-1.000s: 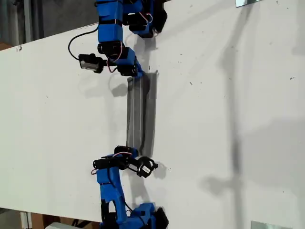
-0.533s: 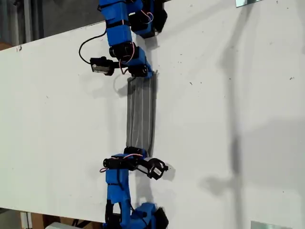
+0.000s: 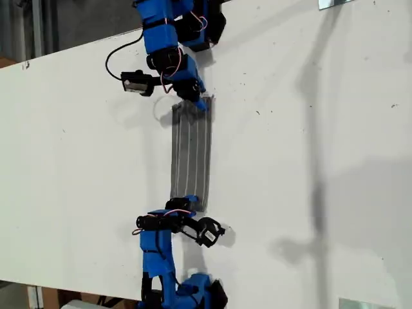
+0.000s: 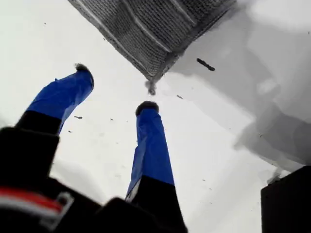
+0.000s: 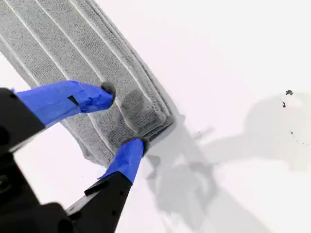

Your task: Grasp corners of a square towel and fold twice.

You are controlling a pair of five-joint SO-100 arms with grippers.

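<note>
A broad white worktop (image 3: 309, 129) is filling the exterior view, its surface bare apart from faint shadows, a few dark specks and a shiny metal plate (image 3: 335, 3) at the exterior view's top edge. The grey square towel with thin white stripes (image 3: 191, 151) is lying on it folded into a long narrow strip, running straight between the two blue arms that are standing at the worktop's edges at the exterior view's top and bottom. Half a second ago the strip was looking narrower, with one long side raised; now it is lying flat and wider. My second gripper (image 5: 124, 116) is hanging over the strip's end nearer the exterior view's top (image 3: 198, 102), jaws spread above a layered corner (image 5: 163, 121) and not clamping it. My first gripper (image 4: 114, 87) is hovering at the opposite end (image 3: 190, 201), jaws apart and holding nothing, with a rounded corner (image 4: 151, 77) lying just beyond its fingertips. Nothing is blocking either end.
</note>
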